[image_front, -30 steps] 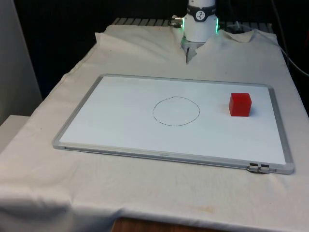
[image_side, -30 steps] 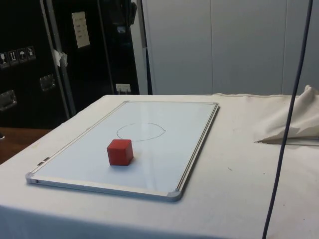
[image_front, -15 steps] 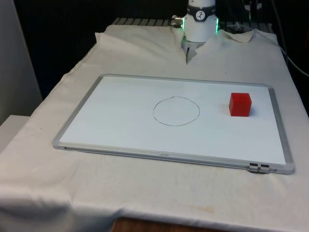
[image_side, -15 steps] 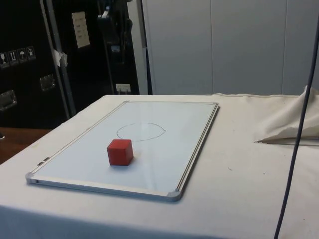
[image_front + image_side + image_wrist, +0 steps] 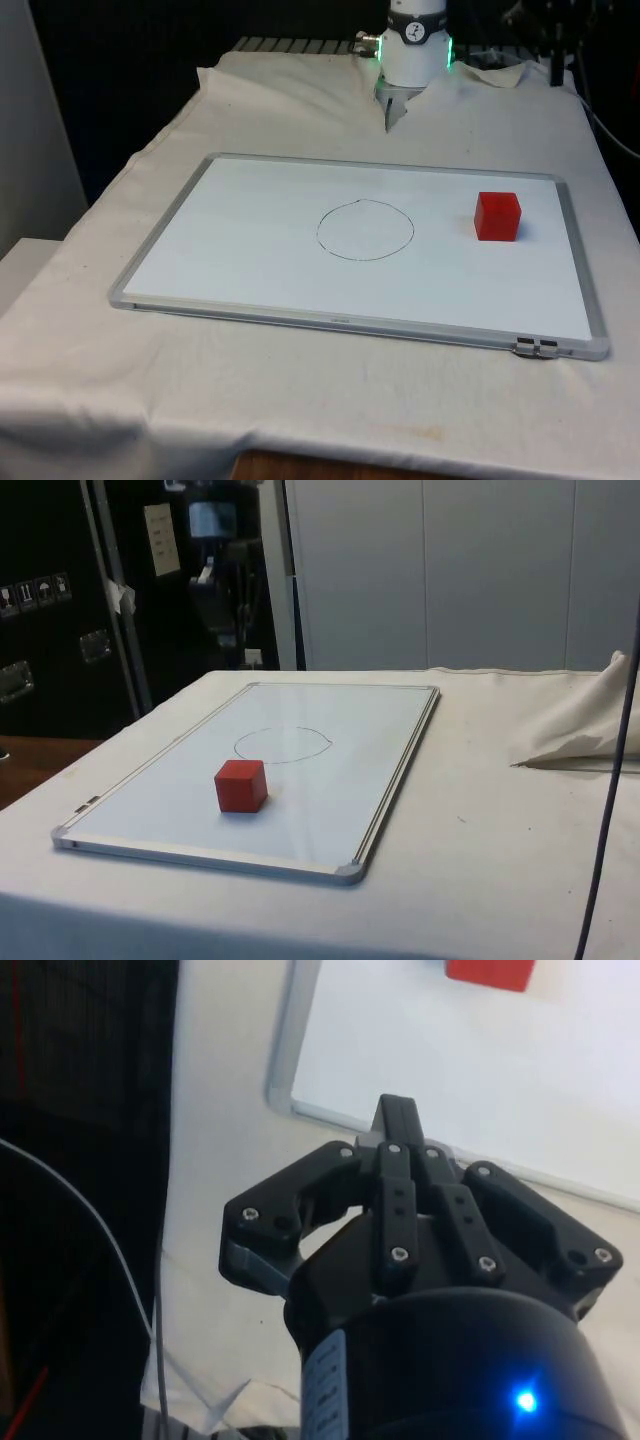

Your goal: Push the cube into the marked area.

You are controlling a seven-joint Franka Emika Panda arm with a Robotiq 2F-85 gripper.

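A red cube point(image 5: 497, 216) sits on the whiteboard point(image 5: 250, 260) near its edge at the front view's right, apart from the drawn circle point(image 5: 365, 230) at the board's middle. In the side view the cube point(image 5: 241, 785) lies nearer the camera than the circle point(image 5: 283, 744). My black gripper point(image 5: 226, 628) hangs high in the air beyond the board's far edge, well above and away from the cube. In the wrist view its fingertips point(image 5: 398, 1112) are pressed together, shut on nothing, over the cloth just off the board's corner, with the cube point(image 5: 490, 971) farther ahead.
The whiteboard has a raised metal frame point(image 5: 340, 322). Bunched white cloth point(image 5: 585, 730) lies near the robot's base. A dark cable point(image 5: 610, 780) hangs down in the side view close to the camera. Bare cloth surrounds the board.
The gripper has come down and across into the side view, from barely showing at the top to hanging above the board's far side. The cube has not moved.
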